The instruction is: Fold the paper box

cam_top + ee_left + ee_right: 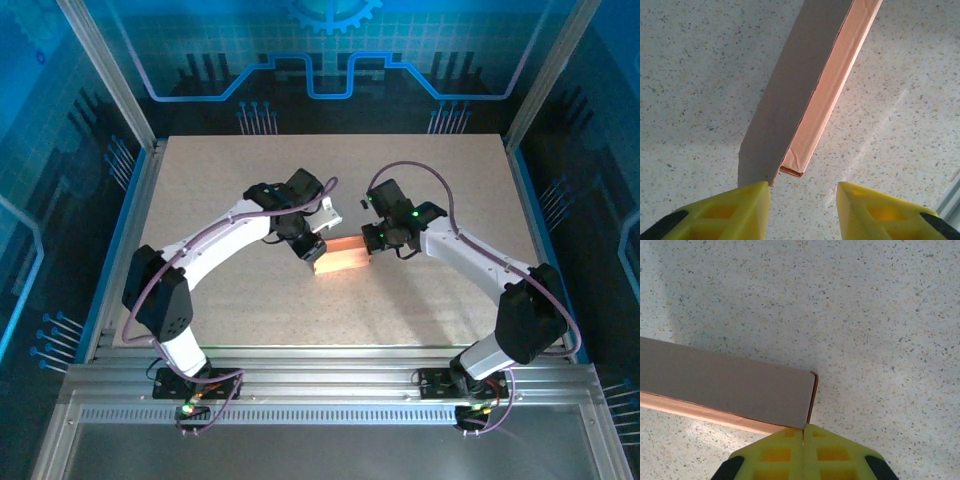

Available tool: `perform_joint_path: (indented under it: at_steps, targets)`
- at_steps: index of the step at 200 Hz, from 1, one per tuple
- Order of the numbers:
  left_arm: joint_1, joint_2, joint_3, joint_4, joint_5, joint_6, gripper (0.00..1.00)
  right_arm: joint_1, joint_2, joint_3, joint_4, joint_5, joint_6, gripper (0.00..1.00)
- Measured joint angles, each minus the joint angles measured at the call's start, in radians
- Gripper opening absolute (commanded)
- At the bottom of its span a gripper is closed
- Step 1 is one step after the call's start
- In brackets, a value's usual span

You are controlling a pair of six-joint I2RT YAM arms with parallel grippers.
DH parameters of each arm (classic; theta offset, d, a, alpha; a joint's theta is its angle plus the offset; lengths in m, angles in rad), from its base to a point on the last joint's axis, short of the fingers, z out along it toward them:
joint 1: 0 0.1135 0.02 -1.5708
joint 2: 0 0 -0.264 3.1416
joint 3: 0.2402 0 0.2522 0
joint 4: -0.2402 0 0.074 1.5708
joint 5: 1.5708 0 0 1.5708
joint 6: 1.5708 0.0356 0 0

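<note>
The left gripper [802,200] has its yellow plastic fingers [740,212] apart, with a clear gap between them. The tip of one finger touches the near corner of the paper box [805,85], a long and narrow folded shape of plain salmon-orange cardboard; the other finger is free of it. One broad face of the box looks grey-brown in shadow, and the narrow side is bright orange with a small crease at the end.

The right gripper [804,440] has its two yellow fingers pressed together. The other end corner of the box meets their tips exactly at the seam. Whether a thin wall of cardboard is caught between them, I cannot tell.

The box lies between both grippers, about the middle of the speckled beige stone-like table [865,315]. From above, the left gripper's black body covers the box's left end.

Around the table stand blue patterned walls [60,200], and grooved metal rails [330,385] run along the near edge.
</note>
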Motion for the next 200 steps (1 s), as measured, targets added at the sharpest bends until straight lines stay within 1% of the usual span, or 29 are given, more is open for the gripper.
perform_joint_path:
  at_steps: [16, 64, 74, 87, 117, 158, 200]
  targets:
    - [-0.001, 0.013, 0.012, -0.003, -0.019, -0.001, 0.37, 0.0, 0.0, 0.0, -0.001, 0.0, 0.0, 0.0]
    - [-0.003, 0.024, 0.035, -0.002, -0.068, -0.002, 0.39, 0.0, 0.0, 0.0, -0.004, -0.005, 0.0, 0.0]
    - [-0.003, 0.024, 0.037, -0.001, -0.068, -0.002, 0.39, 0.0, 0.0, 0.0, -0.004, -0.006, 0.0, 0.0]
    - [-0.003, 0.022, 0.037, 0.001, -0.071, 0.001, 0.44, 0.0, 0.0, 0.0, -0.004, -0.008, 0.0, 0.0]
    - [-0.003, 0.006, 0.035, 0.014, -0.087, 0.029, 0.47, 0.0, 0.0, 0.0, -0.004, -0.011, 0.0, 0.0]
    - [-0.002, 0.003, 0.035, 0.017, -0.101, 0.056, 0.45, 0.0, 0.0, 0.0, -0.004, -0.011, 0.0, 0.0]
    - [-0.001, 0.037, 0.035, 0.016, -0.112, 0.061, 0.38, 0.0, 0.0, 0.0, -0.004, -0.012, 0.0, 0.0]
